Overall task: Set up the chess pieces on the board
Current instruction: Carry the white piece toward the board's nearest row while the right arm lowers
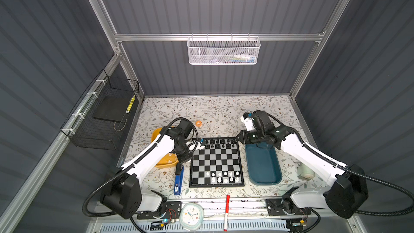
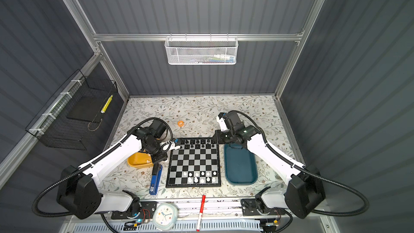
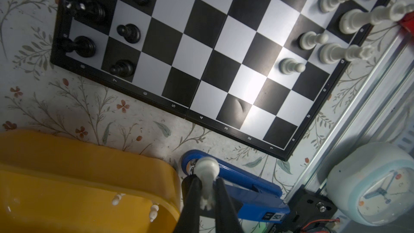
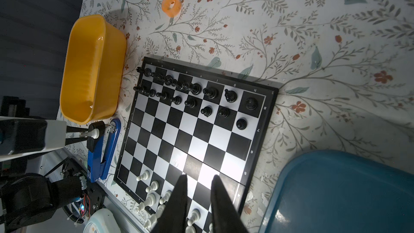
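The board (image 1: 215, 160) (image 3: 224, 52) (image 4: 190, 135) lies mid-table. Black chess pieces (image 1: 217, 143) (image 4: 192, 90) fill its two far rows. Several white ones (image 1: 224, 175) (image 3: 313, 41) stand in the near rows, towards the right. My left gripper (image 3: 207, 180) (image 4: 86, 133) is shut on a white piece (image 3: 206, 169) and hangs over the top end of the blue stapler, between the yellow tray and the board's left edge. My right gripper (image 4: 199, 177) (image 1: 238, 137) hovers by the board's far right corner, jaws a little apart with nothing between them.
The yellow tray (image 1: 167, 165) (image 3: 67, 164) left of the board holds loose white pieces (image 3: 117, 199). A teal tray (image 1: 263, 166) lies on the right. A blue stapler (image 1: 178, 180), clock (image 1: 190, 216), red marker (image 1: 226, 211), orange ring (image 1: 198, 123) and white roll (image 1: 305, 172) surround the board.
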